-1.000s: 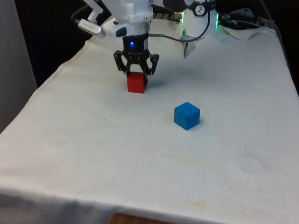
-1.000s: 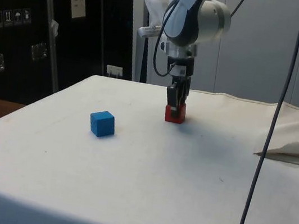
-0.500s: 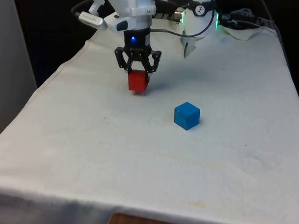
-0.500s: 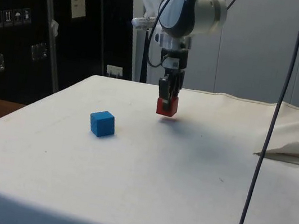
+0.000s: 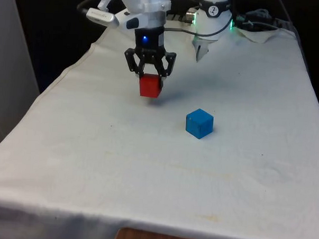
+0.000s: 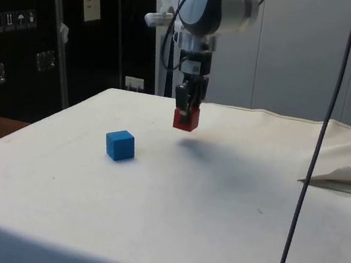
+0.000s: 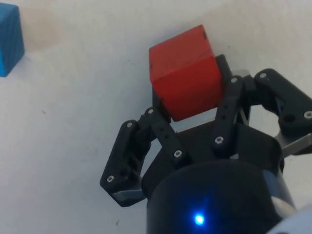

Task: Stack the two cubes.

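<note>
- Since the frame one second earlier, the red cube (image 5: 150,86) has been lifted off the worktop (image 5: 147,166) and carried a little toward the front view's right; the blue cube (image 5: 199,123) has not moved.
- Claw (image 5: 149,77) is closed on the red cube, gripped on two opposite sides, as confirmed in the wrist view (image 7: 187,105).
- Red cube (image 6: 185,118) is seen clear of the cloth in the side view, upper centre of the frame, with its shadow on the worktop below it.
- Blue cube (image 6: 120,145) is recorded resting on the worktop, well apart from the red cube: right of centre in the front view, left of centre in the side view.
- Blue cube (image 7: 9,39) is also visible at the wrist frame's upper left edge.
</note>
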Available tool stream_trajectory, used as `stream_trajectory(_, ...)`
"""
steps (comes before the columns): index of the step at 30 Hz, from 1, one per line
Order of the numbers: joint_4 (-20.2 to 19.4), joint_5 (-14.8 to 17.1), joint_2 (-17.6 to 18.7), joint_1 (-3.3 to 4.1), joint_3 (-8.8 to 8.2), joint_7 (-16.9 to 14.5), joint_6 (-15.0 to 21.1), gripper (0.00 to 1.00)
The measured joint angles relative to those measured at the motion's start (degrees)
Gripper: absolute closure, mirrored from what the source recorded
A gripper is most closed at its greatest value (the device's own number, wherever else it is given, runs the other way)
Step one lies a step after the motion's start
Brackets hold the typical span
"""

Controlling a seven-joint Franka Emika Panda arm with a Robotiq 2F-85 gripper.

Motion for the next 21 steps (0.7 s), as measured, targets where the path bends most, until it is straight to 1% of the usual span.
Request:
stream_trajectory(11, 2.3, 0.0, 0.0, 0.52, 0.74, 1.3, -1.7, 0.99)
stream_trajectory(14, 3.2, -0.1, 0.0, 0.63, 0.97, 1.6, -2.6, 0.99)
stream_trajectory(15, 3.8, -0.1, 0.0, 0.74, 1.09, 1.8, -3.5, 0.99)
stream_trajectory(18, 4.1, -0.1, 0.0, 0.8, 1.15, 1.9, -3.9, 0.99)
stream_trajectory(19, 4.7, -0.2, 0.0, 0.92, 1.32, 2.2, -4.6, 0.99)
stream_trajectory(21, 5.3, -0.2, 0.0, 0.92, 1.55, 2.4, -5.4, 0.99)
